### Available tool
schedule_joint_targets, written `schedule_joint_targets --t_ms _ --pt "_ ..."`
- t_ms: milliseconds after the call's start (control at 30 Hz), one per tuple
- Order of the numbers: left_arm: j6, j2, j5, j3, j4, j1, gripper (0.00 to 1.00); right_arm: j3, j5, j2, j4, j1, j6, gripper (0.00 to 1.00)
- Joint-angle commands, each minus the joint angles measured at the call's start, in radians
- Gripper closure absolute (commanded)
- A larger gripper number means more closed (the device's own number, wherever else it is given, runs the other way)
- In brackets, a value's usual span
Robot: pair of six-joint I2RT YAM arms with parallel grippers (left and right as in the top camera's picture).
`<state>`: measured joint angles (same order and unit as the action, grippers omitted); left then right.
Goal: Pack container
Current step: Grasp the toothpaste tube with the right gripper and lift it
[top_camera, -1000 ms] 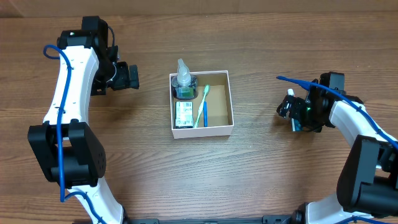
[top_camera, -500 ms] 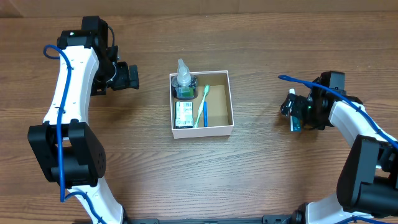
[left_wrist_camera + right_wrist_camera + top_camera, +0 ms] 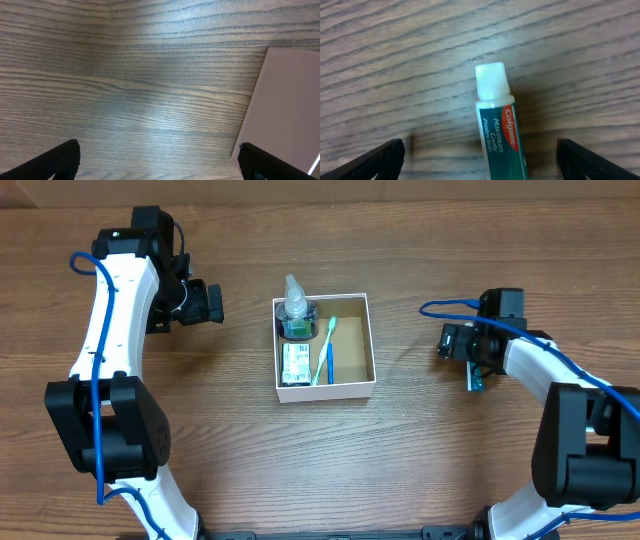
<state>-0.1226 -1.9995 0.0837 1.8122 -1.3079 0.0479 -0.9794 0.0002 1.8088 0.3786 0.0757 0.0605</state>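
The container is a shallow white-walled box with a brown floor at the table's middle. It holds a clear bottle, a green-and-white packet and a teal toothbrush. A green Colgate toothpaste tube with a white cap lies on the table between the open fingers of my right gripper. In the overhead view only the tube's tail shows beneath my right gripper, right of the container. My left gripper is open and empty, left of the container; its wrist view shows the container's outer wall.
Bare wood-grain table lies all around the container. The blue cables run along both arms.
My right wrist has turned and shifted a little left and up over the toothpaste, hiding its cap from overhead. The left arm and the container have not moved.
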Motion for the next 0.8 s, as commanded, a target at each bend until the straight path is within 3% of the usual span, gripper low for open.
schedule_joint_targets --t_ms 0,133,333,633,767 --pt "0.022 0.018 0.018 -0.003 0.004 0.002 0.00 0.005 0.092 0.016 -0.013 0.000 -0.008 0.01" --pt "0.022 0.018 0.018 -0.003 0.004 0.002 0.00 0.005 0.100 0.017 -0.017 0.000 -0.008 0.10" --pt "0.022 0.018 0.018 -0.003 0.004 0.002 0.00 0.005 0.073 0.017 -0.006 0.000 -0.001 0.53" --pt "0.022 0.018 0.018 -0.003 0.004 0.002 0.00 0.003 0.066 0.017 0.000 0.000 0.021 0.86" --pt "0.022 0.018 0.018 -0.003 0.004 0.002 0.00 -0.004 0.065 0.015 0.008 0.000 0.022 0.88"
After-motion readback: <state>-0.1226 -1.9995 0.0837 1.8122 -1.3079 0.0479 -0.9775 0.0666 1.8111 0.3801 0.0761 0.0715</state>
